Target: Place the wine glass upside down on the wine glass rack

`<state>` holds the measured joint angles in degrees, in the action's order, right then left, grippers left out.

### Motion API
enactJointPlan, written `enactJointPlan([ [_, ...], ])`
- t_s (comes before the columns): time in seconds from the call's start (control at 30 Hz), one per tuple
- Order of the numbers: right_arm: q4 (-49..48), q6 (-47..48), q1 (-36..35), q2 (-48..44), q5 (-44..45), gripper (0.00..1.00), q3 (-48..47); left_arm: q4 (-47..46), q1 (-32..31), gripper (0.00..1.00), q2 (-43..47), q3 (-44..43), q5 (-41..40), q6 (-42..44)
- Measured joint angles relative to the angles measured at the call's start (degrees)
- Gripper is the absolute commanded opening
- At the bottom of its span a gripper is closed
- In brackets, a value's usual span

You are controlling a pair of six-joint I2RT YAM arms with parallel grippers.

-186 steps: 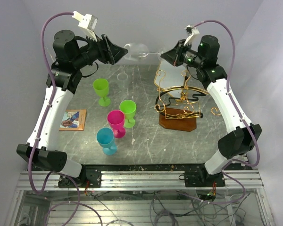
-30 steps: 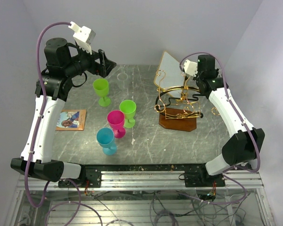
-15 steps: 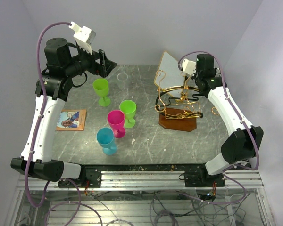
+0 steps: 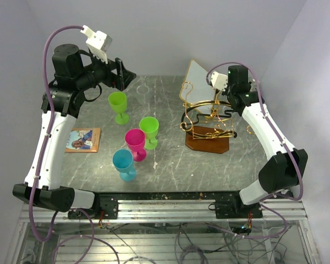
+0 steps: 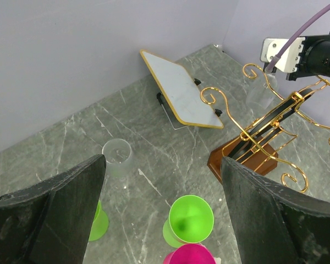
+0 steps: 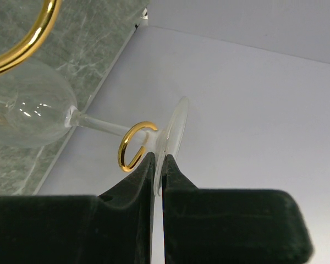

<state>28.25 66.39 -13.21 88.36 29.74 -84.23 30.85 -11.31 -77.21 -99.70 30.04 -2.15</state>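
Observation:
The clear wine glass [image 6: 33,110] lies tilted, its stem passing through a gold ring [image 6: 133,145] of the wine glass rack. My right gripper [image 6: 159,164] is shut on the rim of the glass's round foot [image 6: 175,124]. The rack [image 4: 209,115] is gold scrollwork on a dark wooden base [image 4: 208,144]. In the left wrist view the glass [image 5: 258,93] hangs faintly beside the rack's upper curls [image 5: 275,118], under the right arm [image 5: 319,49]. My left gripper [image 4: 124,74] is open and empty, high above the back left; its jaws [image 5: 162,160] stand wide apart.
A white gold-edged panel [image 4: 197,77] leans behind the rack. Two green goblets [image 4: 119,104] [image 4: 149,131], a pink one [image 4: 136,143] and a blue one [image 4: 124,164] stand centre-left. A clear cup [image 4: 143,88] sits at the back. A picture card [image 4: 85,139] lies left.
Since 6.2 s ago the left gripper let go of the glass and drew back left; the right gripper brought the glass down to the rack. Over the last second the right wrist only shifted slightly.

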Motion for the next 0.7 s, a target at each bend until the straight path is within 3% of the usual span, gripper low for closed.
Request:
enactJointPlan([
  [0.7,0.0,-1.3,-0.2,-3.1,-0.4,0.07,3.8,0.0,0.0,0.96,0.0,0.0,0.1,0.0],
])
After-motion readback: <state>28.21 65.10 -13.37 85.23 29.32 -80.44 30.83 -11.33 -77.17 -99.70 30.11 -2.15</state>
